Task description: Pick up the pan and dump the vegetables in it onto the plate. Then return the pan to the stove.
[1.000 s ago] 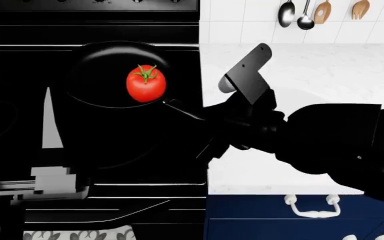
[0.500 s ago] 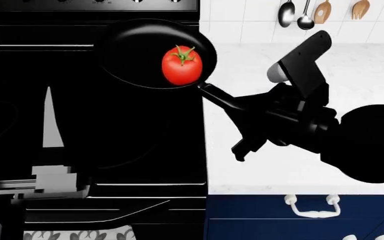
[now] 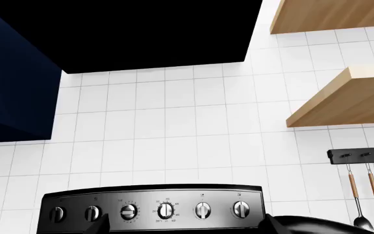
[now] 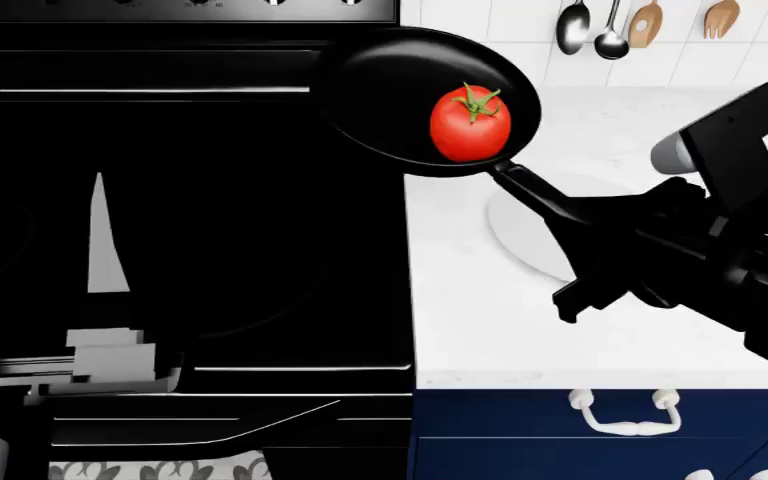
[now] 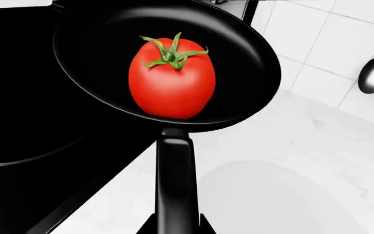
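Pan (image 4: 398, 95) held aloft by handle in right gripper (image 4: 598, 262), jaws clamped on handle end. Plate (image 4: 531, 225) lies just below and ahead of jaws, under handle, on white tabletop (image 4: 491, 320). Handle axis runs straight out from jaws to bowl. Tomato (image 4: 470, 123) sits at bowl's near rim, beyond plate, over stove (image 4: 197, 250) edge. Left gripper in sight, jaws open; right arm nearer. Probable next: draw bowl back over plate, then tip.
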Controlling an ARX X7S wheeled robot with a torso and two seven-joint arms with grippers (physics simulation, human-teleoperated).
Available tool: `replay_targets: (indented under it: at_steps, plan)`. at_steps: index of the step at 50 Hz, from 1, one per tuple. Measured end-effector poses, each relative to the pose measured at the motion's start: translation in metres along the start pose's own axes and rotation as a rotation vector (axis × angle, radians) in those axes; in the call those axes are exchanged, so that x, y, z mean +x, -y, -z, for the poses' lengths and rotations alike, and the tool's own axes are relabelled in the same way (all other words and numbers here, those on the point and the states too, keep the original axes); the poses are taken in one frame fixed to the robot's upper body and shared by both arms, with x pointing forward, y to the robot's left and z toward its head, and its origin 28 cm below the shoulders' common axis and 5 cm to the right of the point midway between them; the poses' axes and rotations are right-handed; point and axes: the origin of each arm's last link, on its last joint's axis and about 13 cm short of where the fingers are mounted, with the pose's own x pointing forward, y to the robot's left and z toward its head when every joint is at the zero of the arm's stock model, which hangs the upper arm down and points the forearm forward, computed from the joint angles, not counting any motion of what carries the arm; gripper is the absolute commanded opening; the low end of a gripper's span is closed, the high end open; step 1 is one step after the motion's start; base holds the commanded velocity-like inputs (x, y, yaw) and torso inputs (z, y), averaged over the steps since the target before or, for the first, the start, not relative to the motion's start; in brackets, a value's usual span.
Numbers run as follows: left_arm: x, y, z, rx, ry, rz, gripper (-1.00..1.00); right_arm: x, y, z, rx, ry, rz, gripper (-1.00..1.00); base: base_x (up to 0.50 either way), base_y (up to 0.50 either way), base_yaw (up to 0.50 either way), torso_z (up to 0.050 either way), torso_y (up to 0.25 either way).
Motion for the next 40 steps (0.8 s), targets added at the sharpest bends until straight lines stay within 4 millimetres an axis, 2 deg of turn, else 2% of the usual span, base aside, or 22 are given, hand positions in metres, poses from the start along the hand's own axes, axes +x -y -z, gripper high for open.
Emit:
replay_targets:
  at_steps: [20,40]
  plan:
    - [0.000,0.000,0.000,0.002,0.000,-0.001,1.00,-0.027,0.016,0.018,0.033,-0.036,0.168,-1.00,0.00,0.00,0.00,0.001,0.002]
    - [0.000,0.000,0.001,0.003,-0.003,-0.003,1.00,-0.041,0.024,0.029,-0.002,-0.087,0.285,-1.00,0.00,0.00,0.00,0.001,0.002]
